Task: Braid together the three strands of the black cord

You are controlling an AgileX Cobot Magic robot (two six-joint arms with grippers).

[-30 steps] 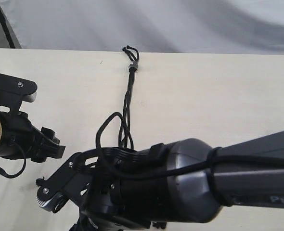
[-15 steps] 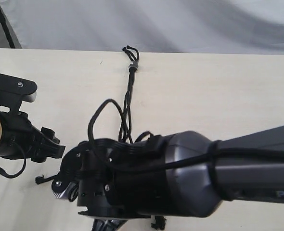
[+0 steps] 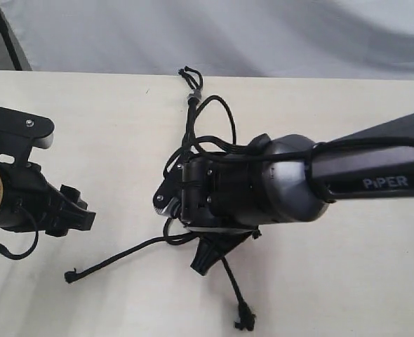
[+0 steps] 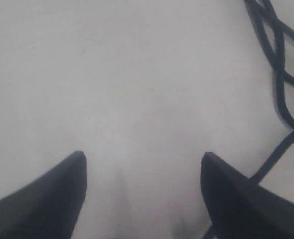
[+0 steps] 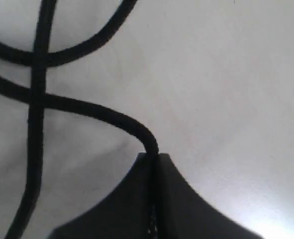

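The black cord's knot point(image 3: 193, 96), with small loops and a greyish band, lies at the table's far edge. Its three strands point(image 3: 188, 133) run toward me and pass under the right arm's wrist. One strand's tip point(image 3: 70, 276) lies out to the left, and another tip point(image 3: 245, 321) lies near the front. My right gripper point(image 3: 204, 262) points down at the table, and in the right wrist view the right gripper point(image 5: 154, 157) is shut on one strand point(image 5: 87, 107), which crosses one other. My left gripper point(image 4: 143, 158) is open over bare table, with strands point(image 4: 279, 59) off to one side.
The left arm point(image 3: 24, 189) rests at the left of the pale table point(image 3: 347, 281). The bulky right arm point(image 3: 333, 182) reaches in from the right, and its thicker smooth cable point(image 3: 221, 112) loops up beside the strands. A grey cloth backdrop hangs behind the table's far edge.
The right arm has swung away from the front edge toward the middle of the table, holding its strand. This uncovered the two loose strand ends. The left arm has stayed still.
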